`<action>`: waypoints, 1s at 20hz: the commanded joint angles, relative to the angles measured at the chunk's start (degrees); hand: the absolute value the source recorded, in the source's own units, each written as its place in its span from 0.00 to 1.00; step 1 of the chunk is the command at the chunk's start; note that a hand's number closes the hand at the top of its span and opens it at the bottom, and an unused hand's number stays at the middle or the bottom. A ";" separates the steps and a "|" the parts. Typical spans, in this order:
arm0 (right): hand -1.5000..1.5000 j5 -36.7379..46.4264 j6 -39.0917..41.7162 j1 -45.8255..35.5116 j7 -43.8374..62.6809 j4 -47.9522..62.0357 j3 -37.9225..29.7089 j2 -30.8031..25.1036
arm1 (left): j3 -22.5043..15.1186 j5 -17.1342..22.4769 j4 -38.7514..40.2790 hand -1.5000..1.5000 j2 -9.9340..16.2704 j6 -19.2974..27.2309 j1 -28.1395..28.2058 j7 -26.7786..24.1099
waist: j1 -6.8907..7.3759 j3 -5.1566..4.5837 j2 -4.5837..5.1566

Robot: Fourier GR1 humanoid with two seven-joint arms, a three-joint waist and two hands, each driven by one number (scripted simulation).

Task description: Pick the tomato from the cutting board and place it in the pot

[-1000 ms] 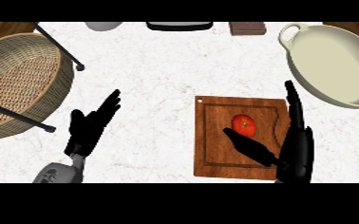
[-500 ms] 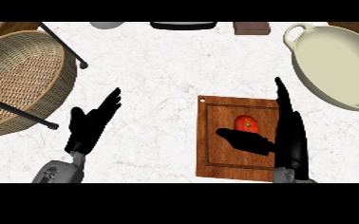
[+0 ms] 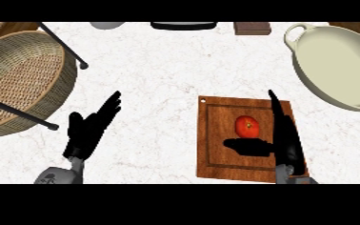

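Note:
A red tomato (image 3: pixel 246 126) lies on the wooden cutting board (image 3: pixel 219 153) at the lower right. My right hand (image 3: pixel 284 134) stands just right of the tomato, fingers straight and pointing away, thumb stretched left below the tomato; it is open and does not hold the tomato. The cream pot (image 3: pixel 329 63) with a loop handle sits at the far right, beyond the board. At the lower left my left hand (image 3: pixel 88 131) rests open on the counter, fingers up.
A large wicker basket (image 3: pixel 28 79) with dark handles fills the left edge. Along the back edge stand a grey bowl (image 3: pixel 107 25), a black object (image 3: pixel 184 25) and a brown block (image 3: pixel 252 28). White marble counter lies between the basket and the board.
My right hand has slid left and forward along the board's right side, closing in beside the tomato. The view has shifted a little. The left hand is unchanged.

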 commanded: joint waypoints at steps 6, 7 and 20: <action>0.00 -3.90 -2.76 6.92 -14.89 2.94 -4.79 -0.75 | 1.52 -3.06 -3.34 0.50 -2.13 -1.23 1.73 1.87 | -0.10 0.00 -0.04; 0.00 -7.16 -0.60 6.10 -15.69 2.78 -7.58 -2.38 | 3.34 -2.24 0.75 0.50 -1.54 -2.92 0.98 -1.70 | -0.17 0.00 -0.01; 0.00 -22.38 -4.47 7.88 -38.20 15.11 -7.31 5.69 | 2.19 -6.11 0.54 0.50 -4.82 -2.12 1.81 -1.26 | -0.03 0.01 0.01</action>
